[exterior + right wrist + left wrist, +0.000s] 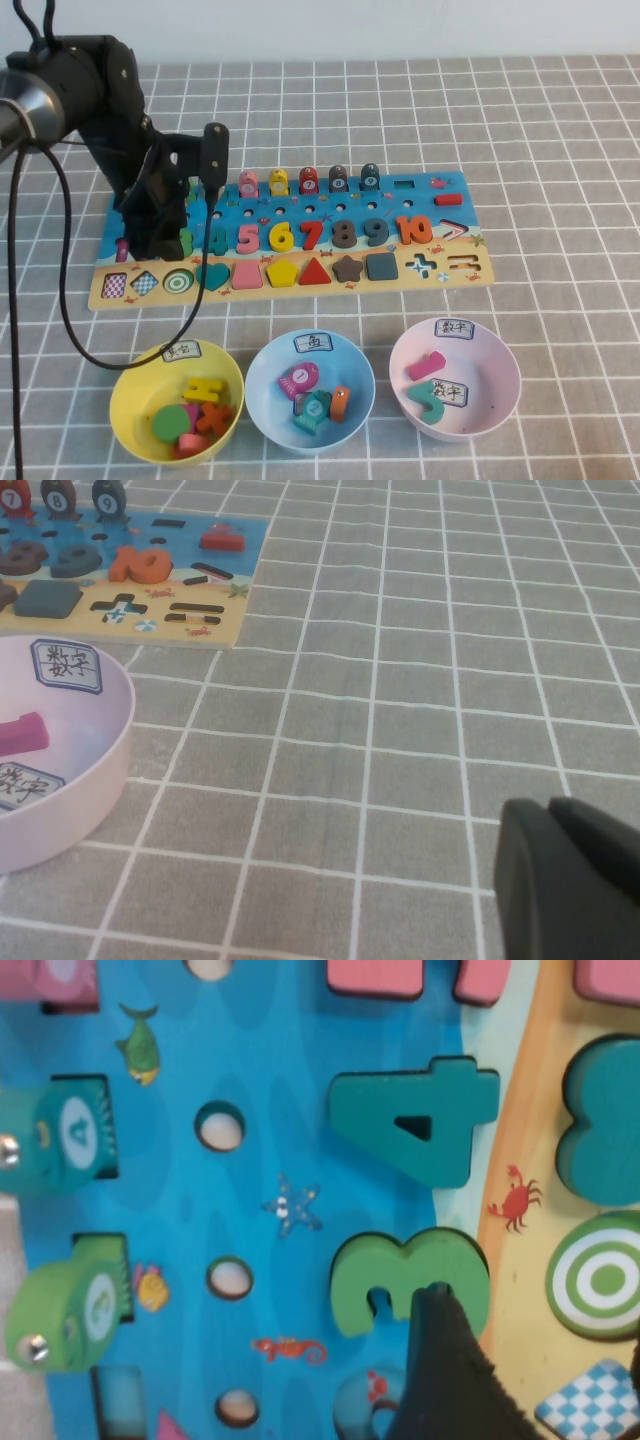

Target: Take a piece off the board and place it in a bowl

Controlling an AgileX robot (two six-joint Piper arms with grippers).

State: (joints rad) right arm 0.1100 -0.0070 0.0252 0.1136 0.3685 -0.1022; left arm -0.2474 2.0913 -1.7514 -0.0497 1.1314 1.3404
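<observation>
My left claw (185,235) sits low over the board's (440,272) left end, one finger (445,1360) touching the green 3 (400,1275), still seated; the claw's part open. Right claw (565,880) hovers closed above the counter's near-right area beside the pink bowl (500,385), the drop spot.

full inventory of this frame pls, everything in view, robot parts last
puzzle board: 1, blue top and tan strip, mid-table, left end under the left arm
green numeral 3: 1, bright green, in its slot on the board beside the teal 4
yellow bowl: 1, front left, holds several coloured pieces
light-blue bowl: 1, front centre, holds several pieces
pink bowl: 1, pale pink, front right, holds a magenta piece and a teal piece
checked cloth: 1, grey with white lines, covers the table
left gripper: 1, black, low over the board, a fingertip at the green 3
right gripper: 1, black, over bare cloth to the right of the pink bowl
</observation>
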